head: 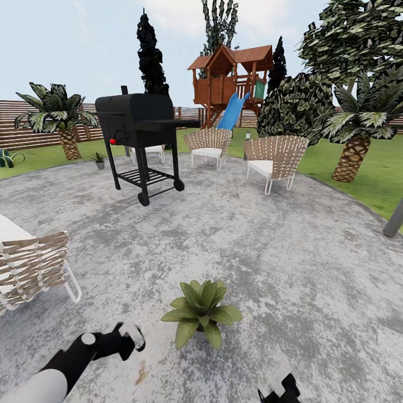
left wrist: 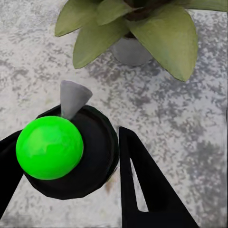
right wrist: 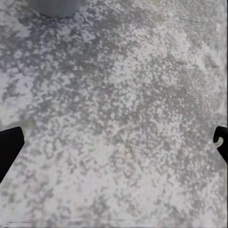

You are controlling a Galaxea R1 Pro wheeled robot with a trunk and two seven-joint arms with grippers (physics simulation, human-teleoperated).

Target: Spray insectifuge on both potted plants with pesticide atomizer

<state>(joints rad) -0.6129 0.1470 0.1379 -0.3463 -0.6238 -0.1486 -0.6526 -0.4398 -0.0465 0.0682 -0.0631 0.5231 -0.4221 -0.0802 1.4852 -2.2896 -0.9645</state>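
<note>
Spraying step: left gripper (left wrist: 71,190) clamped on dark round-topped green-capped pesticide atomizer (left wrist: 66,156), grey nozzle toward nearby broad-leaved green potted plant (head: 201,310) on patio; right gripper (right wrist: 114,142) spread empty; next, press.

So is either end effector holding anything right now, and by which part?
The left end effector holds the pesticide atomizer, fingers on either side of its dark body below the green top, nozzle toward the potted plant. The right end effector is open and empty.

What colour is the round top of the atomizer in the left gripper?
Bright green, on a black body: the pesticide atomizer shows best in the left wrist view.
</note>
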